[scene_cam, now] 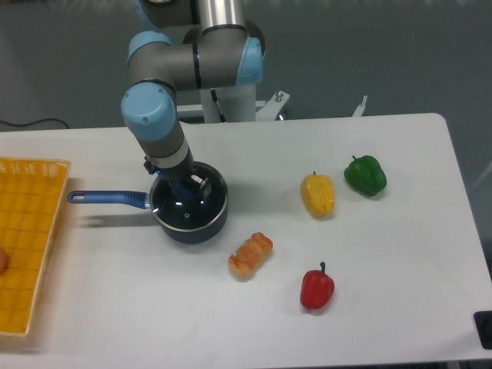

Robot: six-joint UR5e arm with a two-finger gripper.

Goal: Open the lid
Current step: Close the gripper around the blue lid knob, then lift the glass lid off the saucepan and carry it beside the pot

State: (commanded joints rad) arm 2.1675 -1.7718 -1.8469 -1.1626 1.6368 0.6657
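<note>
The lid [189, 207] is a round glass disc with a thin metal rim, and it sits flat on the dark blue saucepan [194, 231], whose blue handle [108, 198] points left. My gripper [180, 184] reaches straight down over the middle of the lid. Its fingers [202, 184] stand apart on either side of the blue knob [181, 190], which shows between them. The gripper is closing, and the arm's wrist hides the far part of the lid.
A yellow basket [31, 238] lies at the left edge. A bread roll [250, 255] is just right of the saucepan and in front of it. A yellow pepper [317, 195], a green pepper [365, 175] and a red pepper [317, 287] lie further right.
</note>
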